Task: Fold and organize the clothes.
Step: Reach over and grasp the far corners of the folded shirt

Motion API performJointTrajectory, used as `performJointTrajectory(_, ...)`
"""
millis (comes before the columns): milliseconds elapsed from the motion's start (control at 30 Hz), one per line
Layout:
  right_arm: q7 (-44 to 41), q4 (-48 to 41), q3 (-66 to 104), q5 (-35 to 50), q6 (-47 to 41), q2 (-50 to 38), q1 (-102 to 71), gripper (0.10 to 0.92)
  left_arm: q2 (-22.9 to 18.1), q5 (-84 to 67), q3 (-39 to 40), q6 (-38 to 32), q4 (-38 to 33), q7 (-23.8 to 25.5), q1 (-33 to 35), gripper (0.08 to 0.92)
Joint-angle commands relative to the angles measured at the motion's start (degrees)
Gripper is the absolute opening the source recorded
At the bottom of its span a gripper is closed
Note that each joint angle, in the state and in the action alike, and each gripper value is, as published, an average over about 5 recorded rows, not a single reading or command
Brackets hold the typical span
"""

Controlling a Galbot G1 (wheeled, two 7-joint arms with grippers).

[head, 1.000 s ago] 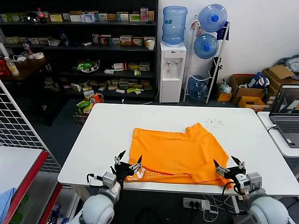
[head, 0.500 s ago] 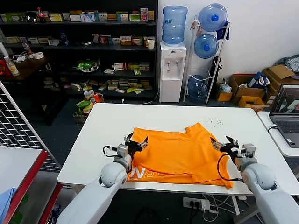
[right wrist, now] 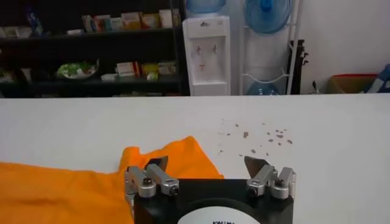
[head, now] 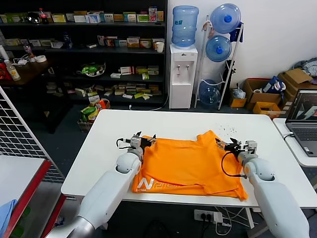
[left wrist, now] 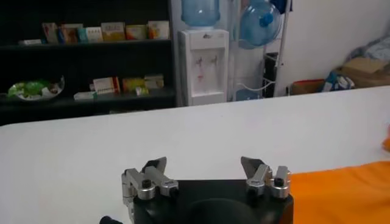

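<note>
The clothes are one bright orange T-shirt (head: 190,163) lying flat on the white table (head: 99,148), with white lettering (head: 146,185) on a folded strip at its near left edge. My left gripper (head: 142,138) hovers open at the shirt's far left corner; the left wrist view shows the left gripper (left wrist: 204,164) empty over bare table, with orange cloth (left wrist: 341,195) beside it. My right gripper (head: 229,145) stands open at the far right sleeve. In the right wrist view the right gripper (right wrist: 205,163) holds nothing, and the T-shirt sleeve (right wrist: 177,161) lies under one finger.
A laptop (head: 304,119) sits on a side table at the right. Small dark specks (head: 228,131) dot the table beyond the shirt. A wire rack (head: 20,139) and a blue cloth (head: 5,208) are at the left. Shelves and a water dispenser (head: 182,74) stand behind.
Both arms have reached forward from the table's near edge to the shirt's far corners. Both grippers stay open and empty; the shirt has not moved.
</note>
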Motion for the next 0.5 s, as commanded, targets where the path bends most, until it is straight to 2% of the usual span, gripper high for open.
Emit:
performJointTrajectory(33,-1.4,-8.6,-1.0,-3.5,0.3,3.6,4.7,0.823,-3.0,1.5,-0.4,0.8,11.5,0.6,-4.2,0.823)
performJointTrajectory(200,-0.8,-9.8,-0.9,-4.5,0.8,4.2,5.2,0.807,-2.9,1.7,-0.9,1.7,12.8,1.2,-4.3,0.823)
performJointTrajectory(333,-0.8,-11.2,-0.8,-5.3,1.1,4.9,5.8,0.723,-2.3,1.7,-1.0,2.1,12.1,1.6,-3.7,0.808)
performJointTrajectory(500,-0.5,-11.5,-1.1,-5.7,0.2,5.6,6.0,0.584,-1.3,1.1,-0.6,3.3,8.9,2.0,-2.1,0.682)
